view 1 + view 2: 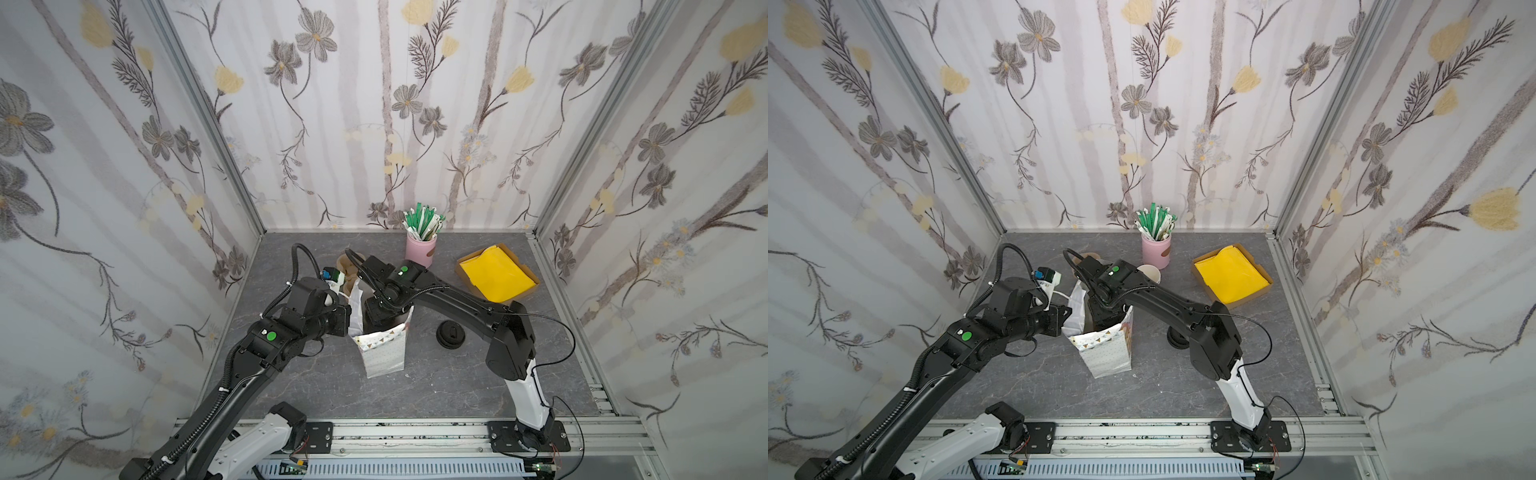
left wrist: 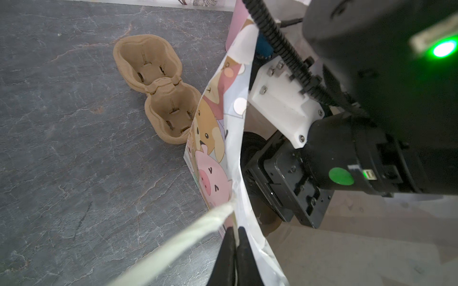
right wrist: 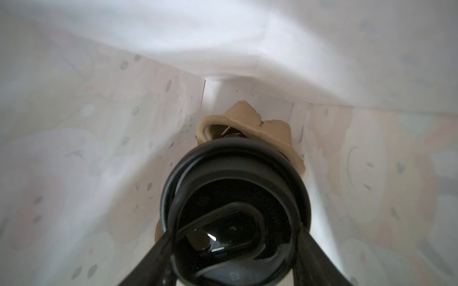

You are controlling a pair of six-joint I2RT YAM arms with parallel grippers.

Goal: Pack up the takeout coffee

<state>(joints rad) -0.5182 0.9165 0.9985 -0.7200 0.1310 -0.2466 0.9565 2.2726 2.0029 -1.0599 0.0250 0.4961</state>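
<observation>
Grey stone-pattern tabletop [image 1: 436,382], enclosed by floral wall panels [image 1: 374,104]. A white paper bag [image 1: 384,353] stands upright at centre. The print on its side shows a cartoon pig and dog.

Left gripper [image 2: 235,230]: fingers closed, pinching the bag's top edge just beside the cord handle [image 2: 198,230].

Right gripper [image 3: 235,230]: inside the bag, fingers clamped on opposite sides of the coffee cup [image 3: 235,173] at its black lid.

Coffee cup: inside the bag, above a pulp carrier [image 3: 247,118] on the bag floor. Embossed marks on the lid are too blurred to read.
</observation>
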